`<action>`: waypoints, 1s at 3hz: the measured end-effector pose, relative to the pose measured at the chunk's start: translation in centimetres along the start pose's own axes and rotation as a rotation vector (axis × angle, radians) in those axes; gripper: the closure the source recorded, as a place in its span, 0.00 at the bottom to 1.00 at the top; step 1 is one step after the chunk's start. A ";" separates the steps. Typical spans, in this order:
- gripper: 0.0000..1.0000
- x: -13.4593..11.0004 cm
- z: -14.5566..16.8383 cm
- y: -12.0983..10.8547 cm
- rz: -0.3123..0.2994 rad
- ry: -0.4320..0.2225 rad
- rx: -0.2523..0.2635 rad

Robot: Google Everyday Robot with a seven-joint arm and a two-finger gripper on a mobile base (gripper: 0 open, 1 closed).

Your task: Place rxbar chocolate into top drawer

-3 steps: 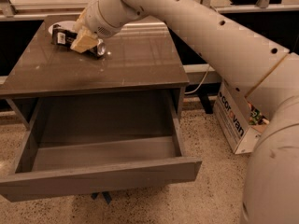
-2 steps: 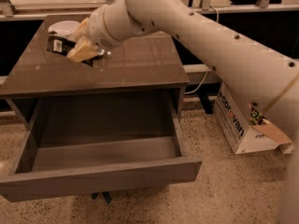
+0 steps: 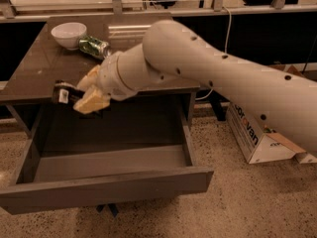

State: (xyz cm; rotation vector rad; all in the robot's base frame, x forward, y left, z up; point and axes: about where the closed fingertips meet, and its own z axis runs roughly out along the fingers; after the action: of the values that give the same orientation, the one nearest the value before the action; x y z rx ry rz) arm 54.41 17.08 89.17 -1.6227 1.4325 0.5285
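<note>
My gripper point(image 3: 83, 95) is shut on the rxbar chocolate point(image 3: 64, 92), a slim black wrapper with a white label mark that sticks out to the left of the tan fingers point(image 3: 91, 101). The bar hangs at the table's front edge, above the back left of the open top drawer point(image 3: 106, 180). The drawer is pulled out wide and its grey-brown inside holds nothing that I can see. My white arm reaches in from the right across the table top.
A white bowl point(image 3: 68, 34) and a crushed green can point(image 3: 94, 46) lie at the back left of the table top point(image 3: 39, 66). A white-sided cardboard box point(image 3: 255, 138) stands on the speckled floor to the right of the drawer.
My gripper has carried the bar from the back left of the table top forward and down to the table's front edge, over the open drawer. The bowl and can are now uncovered.
</note>
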 end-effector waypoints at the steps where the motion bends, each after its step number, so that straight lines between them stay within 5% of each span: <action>1: 1.00 4.6 2.1 3.5 0.104 0.089 -0.081; 2: 1.00 8.4 3.6 5.4 0.159 0.224 -0.117; 3: 0.76 13.9 4.5 7.2 0.200 0.429 -0.103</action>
State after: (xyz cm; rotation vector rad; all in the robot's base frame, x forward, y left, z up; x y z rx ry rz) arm 52.04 13.29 73.55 -1.7551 1.9260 0.3839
